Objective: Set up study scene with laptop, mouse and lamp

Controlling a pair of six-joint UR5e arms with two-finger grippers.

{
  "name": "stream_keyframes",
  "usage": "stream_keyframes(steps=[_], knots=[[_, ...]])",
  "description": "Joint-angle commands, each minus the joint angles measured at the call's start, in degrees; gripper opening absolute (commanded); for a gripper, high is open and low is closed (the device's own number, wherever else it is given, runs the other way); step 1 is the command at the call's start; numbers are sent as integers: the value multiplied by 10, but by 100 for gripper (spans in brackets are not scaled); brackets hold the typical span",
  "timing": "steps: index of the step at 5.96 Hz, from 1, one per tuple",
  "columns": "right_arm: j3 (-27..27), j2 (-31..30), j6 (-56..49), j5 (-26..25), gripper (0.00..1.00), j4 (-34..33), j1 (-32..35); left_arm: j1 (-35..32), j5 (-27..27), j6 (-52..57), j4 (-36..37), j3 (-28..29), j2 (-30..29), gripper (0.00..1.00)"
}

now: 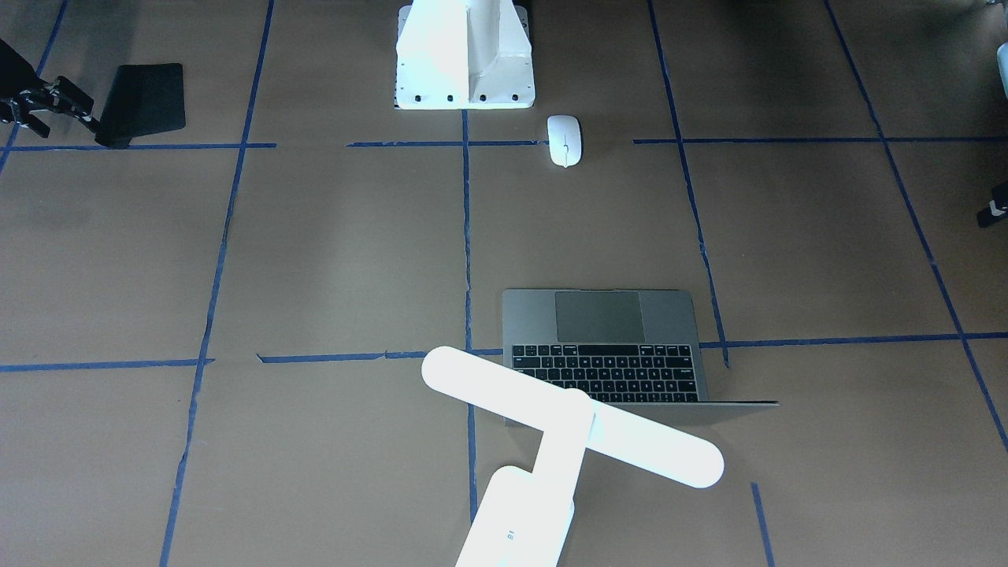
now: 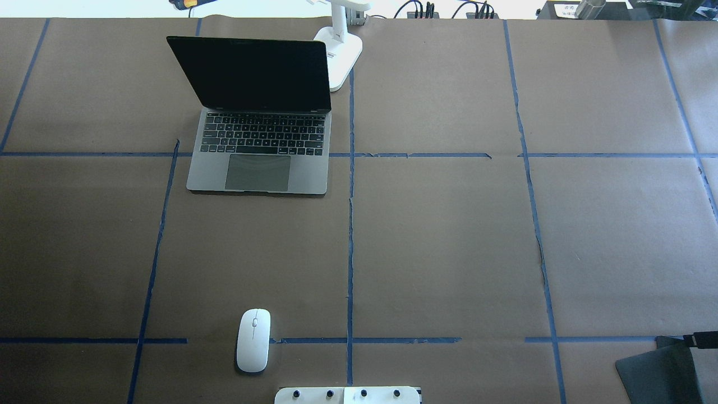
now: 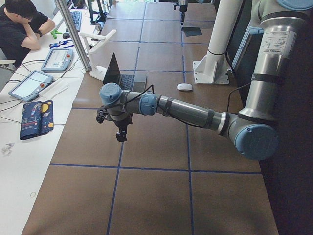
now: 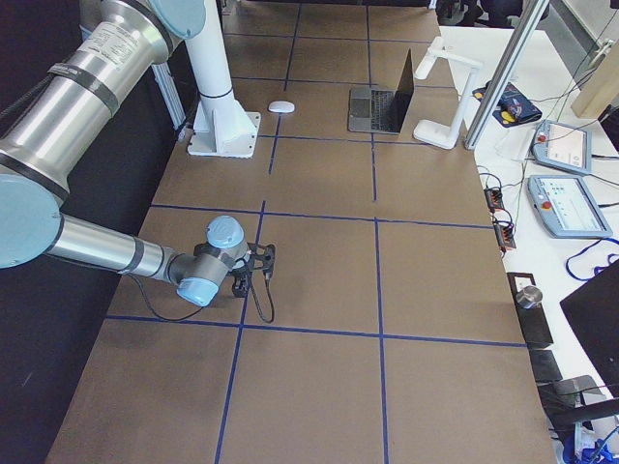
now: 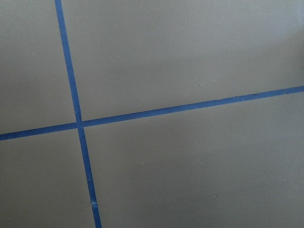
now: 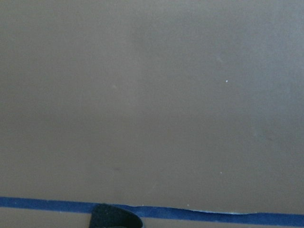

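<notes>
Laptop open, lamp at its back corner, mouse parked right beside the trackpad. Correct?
Not the mouse. The mouse lies well away from the laptop, near the robot's edge of the table by the white pedestal, as the overhead exterior view shows. Laptop open and lamp at its back corner are right.

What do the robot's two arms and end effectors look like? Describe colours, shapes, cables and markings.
Both the left arm and right arm are silver-grey metal tubes with pale blue round joint caps and black bands. A thin black cable loops beside each forearm. The left end effector and right end effector are small, black and angular.
</notes>
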Motion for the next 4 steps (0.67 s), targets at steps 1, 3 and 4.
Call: stream_keyframes(steps=[1,3,4], knots=[[1,3,25,-40,90,0,-65,0,0,3,0,2,0,100],[5,3,29,-47,39,0,-76,0,0,2,0,1,1,100],[12,3,29,-46,7,0,-76,0,0,3,0,2,1,100]])
